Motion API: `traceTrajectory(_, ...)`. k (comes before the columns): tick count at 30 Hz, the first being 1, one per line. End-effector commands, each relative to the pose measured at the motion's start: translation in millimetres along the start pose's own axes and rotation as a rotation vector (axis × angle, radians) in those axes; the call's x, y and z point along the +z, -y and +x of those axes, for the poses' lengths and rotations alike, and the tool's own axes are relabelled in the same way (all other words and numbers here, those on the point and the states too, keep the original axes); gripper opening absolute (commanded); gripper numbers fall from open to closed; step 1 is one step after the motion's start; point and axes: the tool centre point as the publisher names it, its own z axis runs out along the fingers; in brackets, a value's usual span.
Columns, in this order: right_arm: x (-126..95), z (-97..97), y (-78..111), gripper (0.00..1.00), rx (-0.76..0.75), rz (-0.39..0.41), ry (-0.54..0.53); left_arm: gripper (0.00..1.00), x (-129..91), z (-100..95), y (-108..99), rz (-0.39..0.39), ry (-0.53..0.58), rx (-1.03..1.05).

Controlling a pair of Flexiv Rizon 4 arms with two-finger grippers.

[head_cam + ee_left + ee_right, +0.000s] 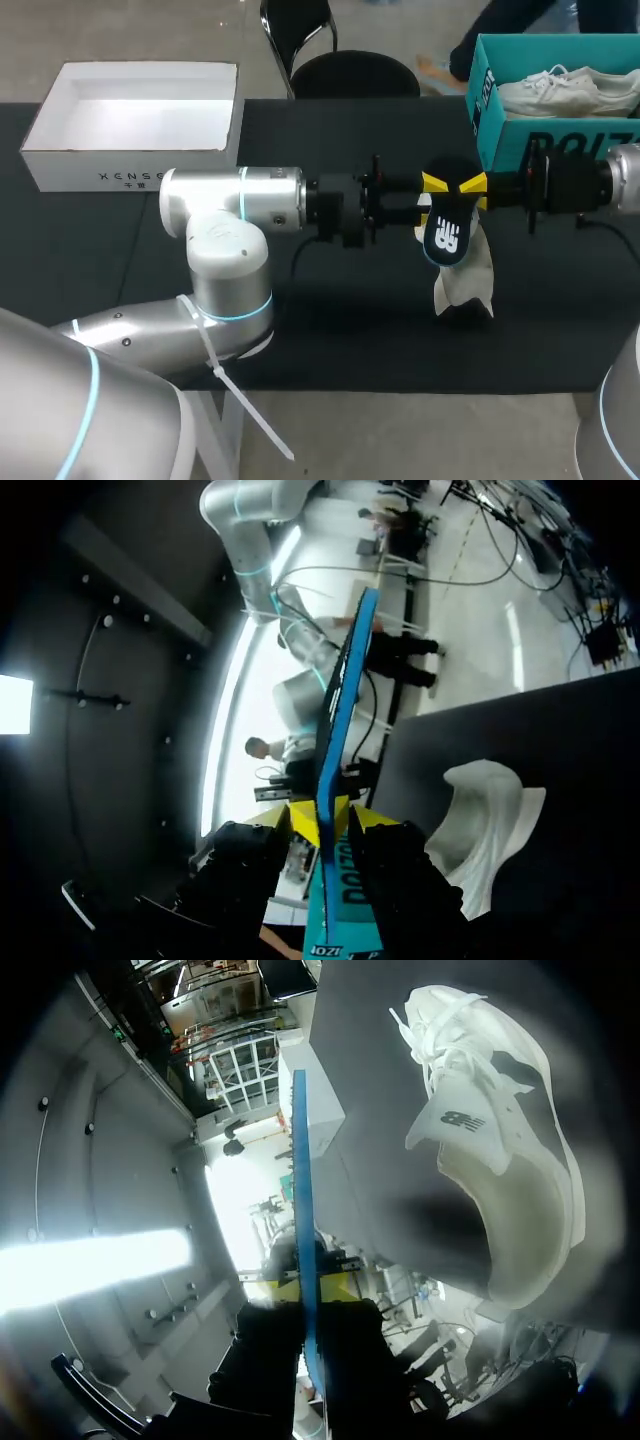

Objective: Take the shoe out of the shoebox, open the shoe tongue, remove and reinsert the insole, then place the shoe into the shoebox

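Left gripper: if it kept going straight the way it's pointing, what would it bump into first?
The left gripper pinches the insole, so it meets that first. Right behind, it seems, comes the right gripper, which faces it and grips the same insole from the opposite side.

The insole point(447, 235) hides part of the shoe point(468, 288) below it. The teal shoebox point(485, 100) and a second shoe point(565, 92) inside it are cut off at the edge.
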Motion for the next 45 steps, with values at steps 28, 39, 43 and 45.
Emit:
traceTrajectory(28,-76.3,5.7,40.4,1.0,-0.079,-0.288,0.084,0.0,-1.3,-3.0,8.8,-0.034,-0.061,-0.009)
traceTrajectory(39,-172.5,29.9,120.7,1.0,-0.443,-0.491,0.43,0.0,-20.8,-6.5,32.4,-0.033,-0.054,-0.055)
traceTrajectory(43,-181.7,30.5,123.9,1.0,-0.367,-0.496,0.427,0.0,-21.1,-10.4,38.3,-0.039,-0.057,-0.055)
traceTrajectory(45,-181.7,30.5,123.9,1.0,-0.367,-0.496,0.427,0.0,-20.1,-11.7,40.7,-0.042,-0.064,-0.052)
